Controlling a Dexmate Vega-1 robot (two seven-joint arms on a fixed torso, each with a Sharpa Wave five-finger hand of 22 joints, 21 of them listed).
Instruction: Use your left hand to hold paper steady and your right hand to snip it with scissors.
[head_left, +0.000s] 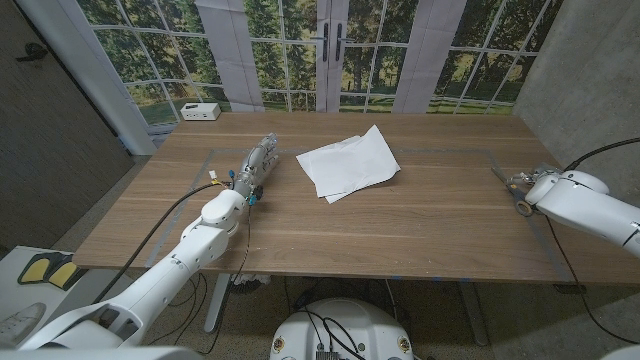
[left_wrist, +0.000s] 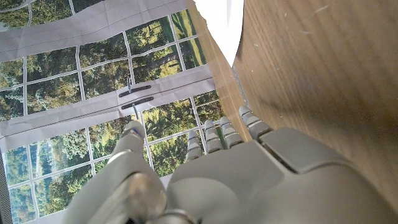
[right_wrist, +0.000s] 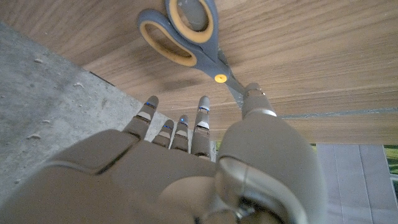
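A small white box (head_left: 201, 111) sits at the table's (head_left: 420, 230) far-left corner

The head camera looked down from above over the wooden table (head_left: 400, 230), facing twelve o'clock toward the windows (head_left: 300, 45). Each wrist camera sat close behind its own hand, turned over; the left one shared the paper (head_left: 348, 163) and windows with the head view
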